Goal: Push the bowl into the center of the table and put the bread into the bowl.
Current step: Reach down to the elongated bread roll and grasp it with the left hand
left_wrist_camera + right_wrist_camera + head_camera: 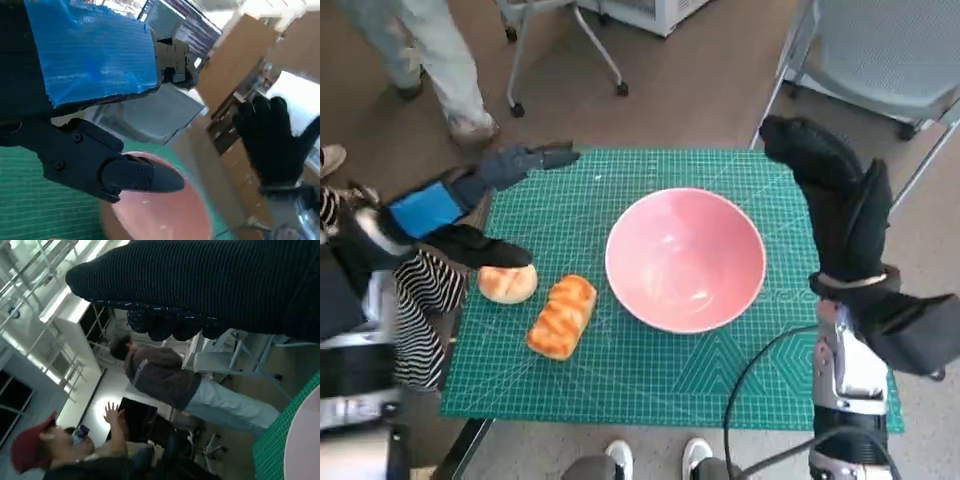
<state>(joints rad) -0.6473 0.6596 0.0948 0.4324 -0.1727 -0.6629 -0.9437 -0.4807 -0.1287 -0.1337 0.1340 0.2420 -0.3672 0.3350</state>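
On green mat: empty pink bowl

My head camera looks steeply down on the desk, forearms rising from the frame's lower corners. The camera behind my left hand sits close, tilted, facing across the pink bowl toward my right hand. The right wrist camera looks outward at people, the bowl at lower right.

Head view: even, soft light on my mat. Wrist views: blurred, with blown-out glare at upper right and upper left.
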